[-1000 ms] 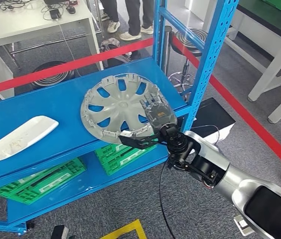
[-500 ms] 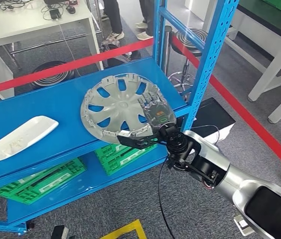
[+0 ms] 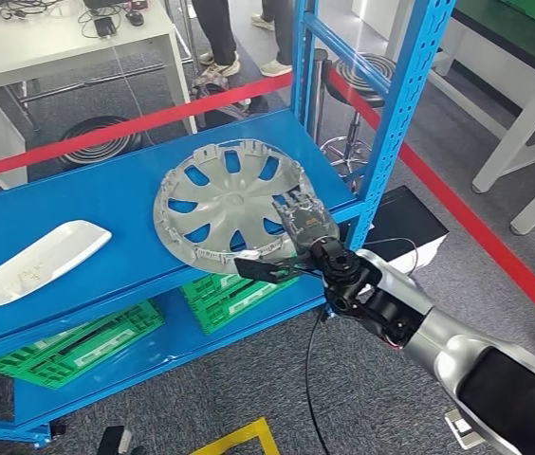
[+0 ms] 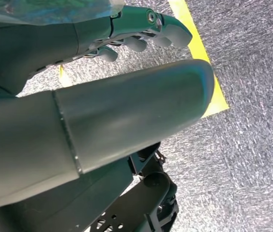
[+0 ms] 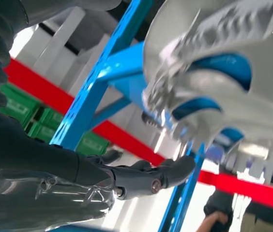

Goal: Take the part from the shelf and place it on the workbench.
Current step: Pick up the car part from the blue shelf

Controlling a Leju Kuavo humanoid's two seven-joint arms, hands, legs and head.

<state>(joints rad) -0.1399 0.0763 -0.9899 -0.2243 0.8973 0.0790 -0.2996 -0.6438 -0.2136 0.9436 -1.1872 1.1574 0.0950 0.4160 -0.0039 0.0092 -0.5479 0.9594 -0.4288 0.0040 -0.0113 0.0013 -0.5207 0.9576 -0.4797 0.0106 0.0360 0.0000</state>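
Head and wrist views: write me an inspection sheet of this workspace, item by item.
Surface: blue shelf, upper deck, carrying two parts.
Job's things: silver hubcap lies on the deck, its near rim over the front edge.
Clutter: white curved panel on the deck's left; green crates on the lower deck.
Hands: right hand at the hubcap's near rim, fingers over the face, thumb below the edge; firm hold cannot be told. Left hand hangs over the floor, holding nothing.
Cables: black cable loops under the right forearm.
Surroundings: red barrier tape, white desk, a person's legs behind, grey carpet, yellow floor marking.
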